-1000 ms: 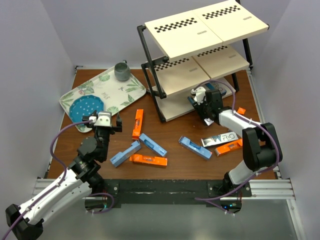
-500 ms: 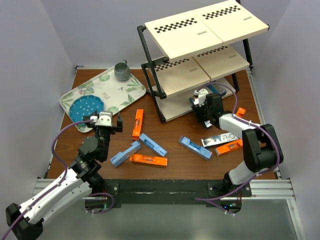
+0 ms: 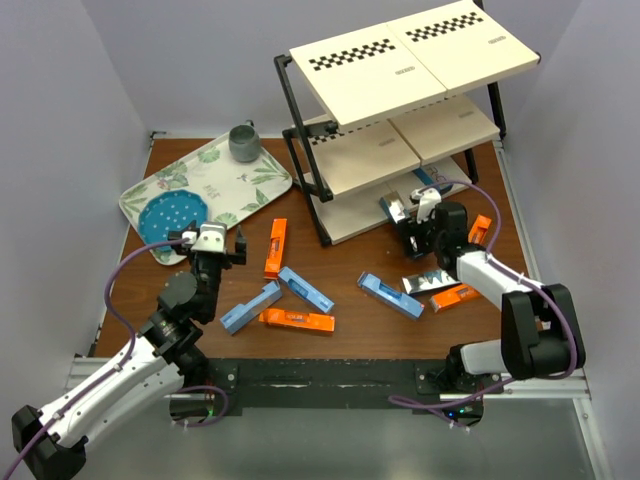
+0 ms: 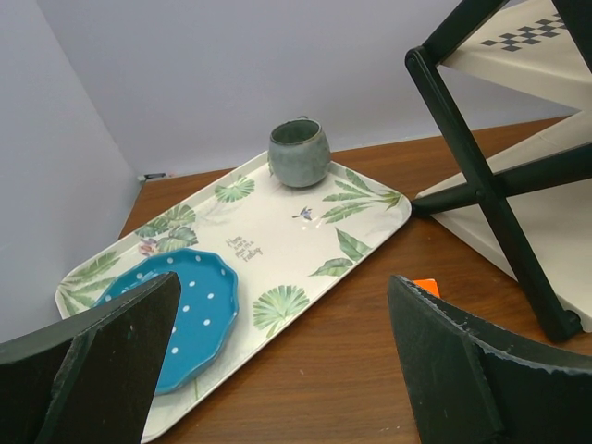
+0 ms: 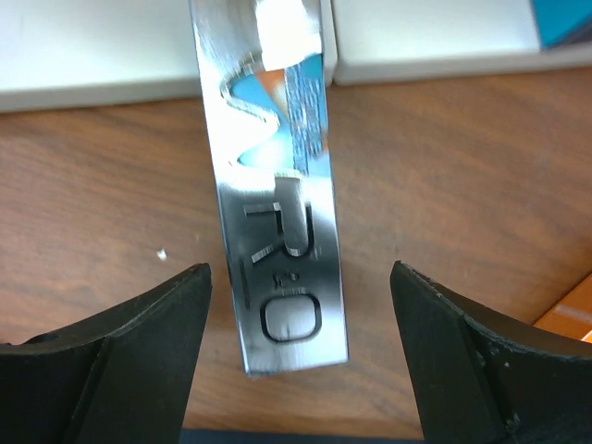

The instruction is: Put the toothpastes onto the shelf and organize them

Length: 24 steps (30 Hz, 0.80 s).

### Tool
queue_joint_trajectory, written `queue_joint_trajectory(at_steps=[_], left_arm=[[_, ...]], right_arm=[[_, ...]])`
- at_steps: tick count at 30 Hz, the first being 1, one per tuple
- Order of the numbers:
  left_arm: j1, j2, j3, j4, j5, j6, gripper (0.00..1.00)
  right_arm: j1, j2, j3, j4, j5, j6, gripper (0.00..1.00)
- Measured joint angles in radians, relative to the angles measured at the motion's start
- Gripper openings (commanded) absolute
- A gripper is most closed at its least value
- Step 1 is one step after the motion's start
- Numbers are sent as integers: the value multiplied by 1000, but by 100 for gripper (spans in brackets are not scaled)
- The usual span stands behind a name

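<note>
My right gripper (image 3: 408, 228) is open at the front of the shelf (image 3: 360, 160). A silver-white toothpaste carton (image 5: 277, 231) lies free between its fingers, touching neither, with its far end over the bottom board (image 5: 92, 46). From above that carton (image 3: 393, 208) shows at the board's front edge. A blue carton (image 3: 428, 178) lies on the bottom board. Several orange, blue and silver cartons lie on the table, among them an orange one (image 3: 275, 247), a blue one (image 3: 390, 295) and a silver one (image 3: 425, 281). My left gripper (image 3: 212, 248) hangs open and empty near the tray.
A leaf-patterned tray (image 3: 215, 185) at the back left holds a grey mug (image 3: 243, 142) and a blue dotted plate (image 3: 172, 215). The shelf's black frame leg (image 4: 490, 194) stands right of my left gripper (image 4: 287, 370). White walls close in the table.
My right gripper has opened and let go of the silver carton, then drawn back toward the near right. The left arm has not moved.
</note>
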State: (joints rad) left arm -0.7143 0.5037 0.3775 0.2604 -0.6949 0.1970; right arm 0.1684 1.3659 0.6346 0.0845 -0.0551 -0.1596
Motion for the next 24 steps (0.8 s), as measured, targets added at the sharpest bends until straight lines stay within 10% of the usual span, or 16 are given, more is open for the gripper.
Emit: queue_joint_trajectory(at_steps=[13, 24], left_arm=[[0, 4, 0, 0, 11, -4, 99], [0, 10, 0, 0, 11, -4, 99]], right_arm=[[-55, 21, -26, -16, -98, 23, 73], [-56, 41, -26, -23, -131, 7, 47]])
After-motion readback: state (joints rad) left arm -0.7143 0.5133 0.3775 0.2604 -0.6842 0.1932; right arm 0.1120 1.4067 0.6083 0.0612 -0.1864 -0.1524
